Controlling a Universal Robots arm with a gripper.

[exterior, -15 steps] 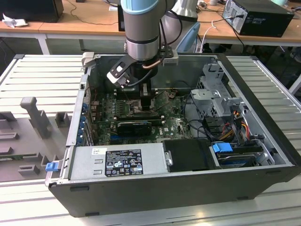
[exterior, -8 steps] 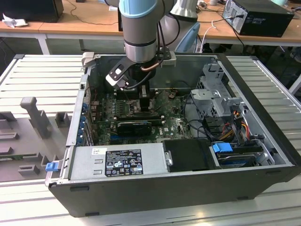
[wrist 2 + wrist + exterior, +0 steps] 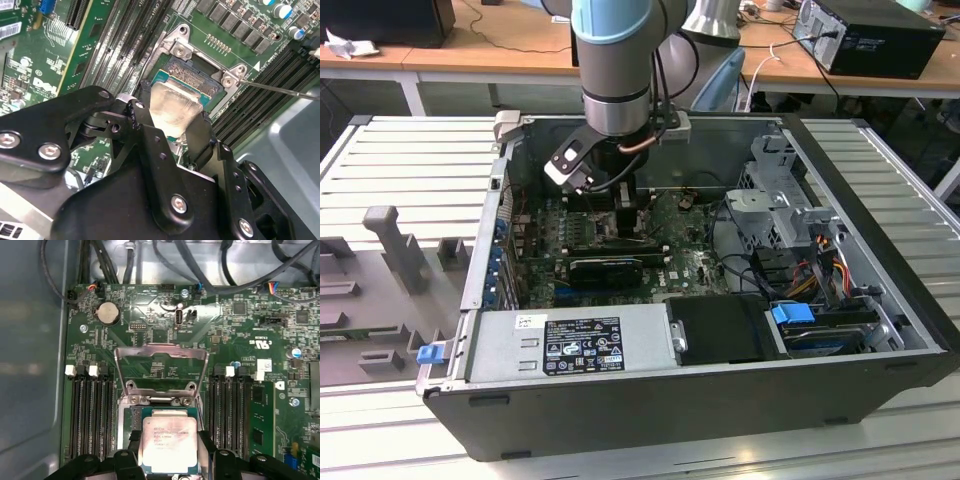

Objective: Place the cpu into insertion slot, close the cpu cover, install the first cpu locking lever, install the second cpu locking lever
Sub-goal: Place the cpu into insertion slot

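My gripper (image 3: 620,205) is down inside the open computer case over the green motherboard (image 3: 685,265). In both wrist views its two black fingers flank the cpu (image 3: 170,442), a silver-topped square chip (image 3: 172,107), and are shut on its opposite edges. The gripper (image 3: 170,447) holds the chip just over the insertion slot (image 3: 131,419), whose contact field (image 3: 192,75) still shows past the chip's far edge. The cpu cover (image 3: 160,349) stands swung open behind the slot, with the board visible through its window. A thin locking lever (image 3: 280,89) juts out beside the slot.
Black memory slots (image 3: 90,415) run along both sides of the socket. Cables (image 3: 210,270) hang along the case wall beyond the board. A silver power supply (image 3: 570,345) and a drive cage (image 3: 785,200) stand inside the case. Grey slatted table (image 3: 380,160) surrounds it.
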